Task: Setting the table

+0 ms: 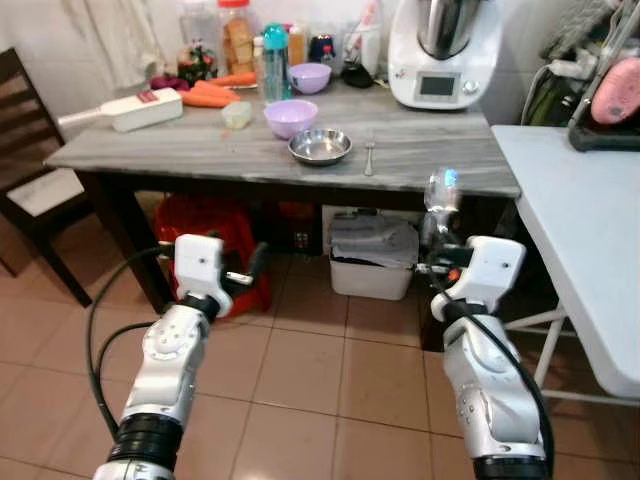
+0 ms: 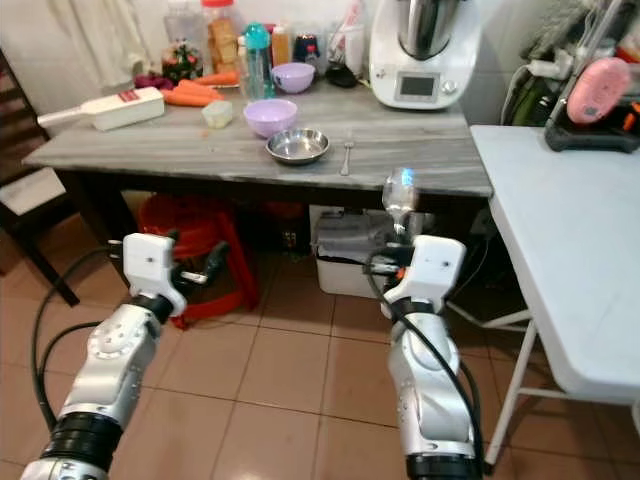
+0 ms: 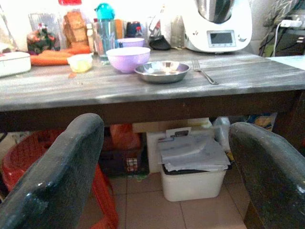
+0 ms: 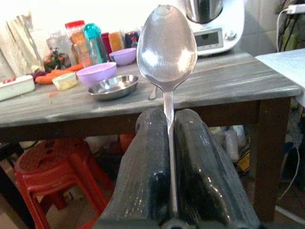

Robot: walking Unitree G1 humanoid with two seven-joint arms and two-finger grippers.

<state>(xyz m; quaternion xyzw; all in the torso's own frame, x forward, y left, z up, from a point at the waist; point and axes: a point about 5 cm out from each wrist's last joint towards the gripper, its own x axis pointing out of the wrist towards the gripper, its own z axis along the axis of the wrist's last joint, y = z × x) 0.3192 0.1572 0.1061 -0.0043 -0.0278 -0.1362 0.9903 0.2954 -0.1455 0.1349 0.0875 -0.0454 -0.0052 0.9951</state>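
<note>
Carrying a spoon (image 4: 167, 45) to the counter (image 1: 420, 160), we grip its handle tight in our right gripper (image 4: 170, 157), bowl end up, well short of the edge. Our left gripper (image 3: 162, 171) hangs with its jaws wide apart, holding nothing. A steel dish (image 1: 320, 146) and a fork (image 1: 369, 157) already sit there. Next, we think, we must step closer and lay the spoon beside the dish.

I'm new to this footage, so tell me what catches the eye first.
A spoon stands upright, pinched between the right gripper's fingers, held short of the grey table. On that table a steel bowl sits with a fork beside it and a purple bowl behind. The left gripper is open.
</note>
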